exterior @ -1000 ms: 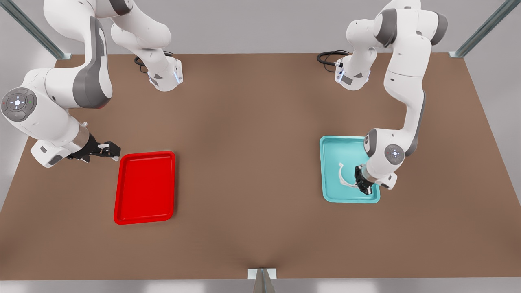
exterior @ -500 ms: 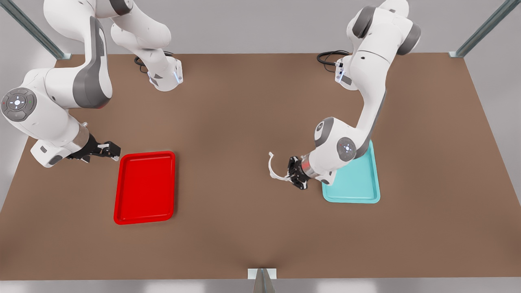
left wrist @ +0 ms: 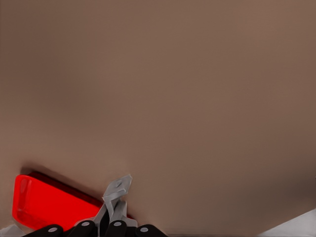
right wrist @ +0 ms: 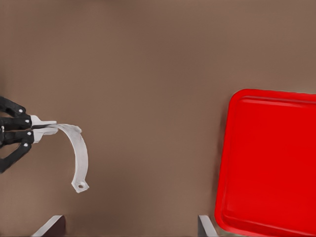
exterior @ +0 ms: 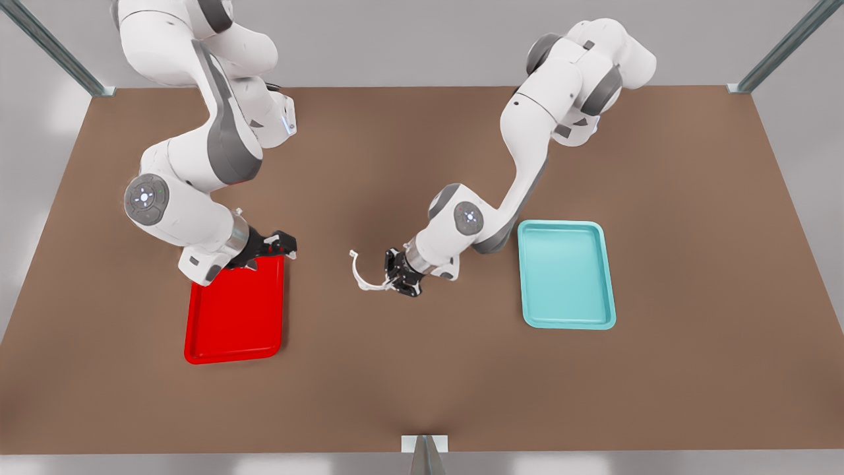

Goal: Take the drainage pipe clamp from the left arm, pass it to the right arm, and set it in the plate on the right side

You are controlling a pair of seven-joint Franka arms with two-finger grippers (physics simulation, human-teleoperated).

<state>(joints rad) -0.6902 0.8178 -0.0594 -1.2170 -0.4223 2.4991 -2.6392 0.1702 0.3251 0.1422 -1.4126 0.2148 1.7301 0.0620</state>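
Front view: two arms, two trays, one clamp. The left gripper (exterior: 395, 274) reaches low over the bench (exterior: 422, 382) between the teal tray (exterior: 567, 274) and the plate (exterior: 234, 316), its fingers pinching one tab of the drainage pipe clamp (exterior: 359, 272), whose arc bulges toward the plate. The right gripper (exterior: 285, 245) hangs over the plate's far corner.

Left wrist view: fingers (left wrist: 112, 203) nipped on the clamp (left wrist: 120, 186).

Right wrist view: own fingers (right wrist: 49, 225) spread wide

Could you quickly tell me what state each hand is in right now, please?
Left hand: closed on the drainage pipe clamp.
Right hand: open, holding nothing.
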